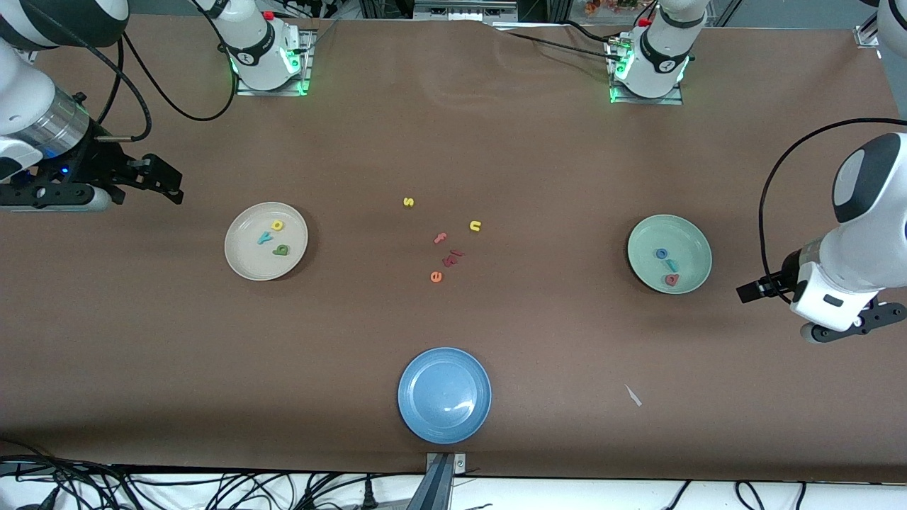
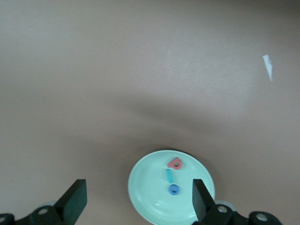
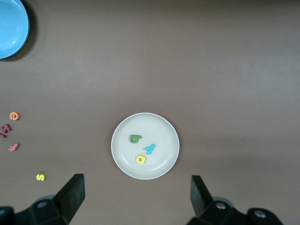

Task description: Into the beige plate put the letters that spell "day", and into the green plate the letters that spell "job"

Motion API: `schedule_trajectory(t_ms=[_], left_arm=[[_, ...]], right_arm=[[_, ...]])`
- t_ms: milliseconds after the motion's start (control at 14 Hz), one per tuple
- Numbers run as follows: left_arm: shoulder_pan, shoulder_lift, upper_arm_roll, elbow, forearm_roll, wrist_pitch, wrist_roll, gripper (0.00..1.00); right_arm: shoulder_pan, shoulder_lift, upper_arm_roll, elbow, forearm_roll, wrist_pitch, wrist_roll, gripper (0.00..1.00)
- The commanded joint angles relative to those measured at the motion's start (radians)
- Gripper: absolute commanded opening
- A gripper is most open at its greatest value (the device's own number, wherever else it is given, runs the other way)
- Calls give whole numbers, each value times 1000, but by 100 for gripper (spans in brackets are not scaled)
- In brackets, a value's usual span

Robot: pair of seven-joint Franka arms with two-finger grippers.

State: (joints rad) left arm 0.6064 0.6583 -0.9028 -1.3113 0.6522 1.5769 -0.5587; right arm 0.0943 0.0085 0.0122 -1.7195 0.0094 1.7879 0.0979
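Both grippers' fingers wide open — holding nothing: left gripper (image 2: 136, 201), right gripper (image 3: 136, 197).

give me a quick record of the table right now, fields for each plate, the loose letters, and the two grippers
beige plate: toward the right arm's end; holds yellow letter, teal y, green letter
green plate: toward the left arm's end; holds blue o, teal stroke, pinkish-red letter
blue plate: nearest the front camera, nothing in it
loose letters: yellow s, yellow u, pink f, orange e, dark red pieces, mid-table
left gripper: open, holding nothing
right gripper: open, holding nothing
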Motion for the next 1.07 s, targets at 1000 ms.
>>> schedule_trajectory(t_ms=[1000], left_arm=[[-456,-405,788,-181,-591,167,484,98]], right_arm=[[-1,11,-1,23,-2,-9,-6,100]])
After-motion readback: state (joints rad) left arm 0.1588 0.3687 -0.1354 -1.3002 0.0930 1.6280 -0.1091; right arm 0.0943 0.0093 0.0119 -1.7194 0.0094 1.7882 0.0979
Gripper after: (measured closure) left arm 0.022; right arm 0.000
